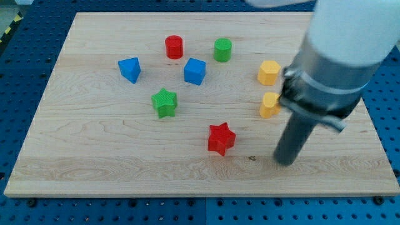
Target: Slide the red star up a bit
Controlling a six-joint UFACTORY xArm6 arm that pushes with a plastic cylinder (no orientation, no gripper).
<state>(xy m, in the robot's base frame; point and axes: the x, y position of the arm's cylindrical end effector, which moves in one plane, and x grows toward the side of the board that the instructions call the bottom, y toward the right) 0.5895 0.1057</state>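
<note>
No brand marks, labels or writing anywhere that I can read, just plain wood and plain coloured blocks

The arm has no claw at all, so there's nothing open or closed to report; it ends in a dark rod and my tip sits on the wooden surface over on the right, toward the near edge. The red star is to the left of my tip, a bit apart, not touching. Nothing lies between the two except a small dark knot in the wood.

Far side of the red star looks open for a stretch. The green star is off to its far left, and the blue cube is farther back. Behind those, a red cylinder and a green cylinder stand near the far edge, well apart from each other. A blue block, kind of wedge-shaped, sits furthest left of the lot.

On the right, a yellow hexagonal block sits far of another yellow block, and that second one is partly hidden by the arm's grey collar, so I can't tell its shape for sure. The big pale arm body blocks the far right corner of the board. Around the board it's a blue perforated table
</note>
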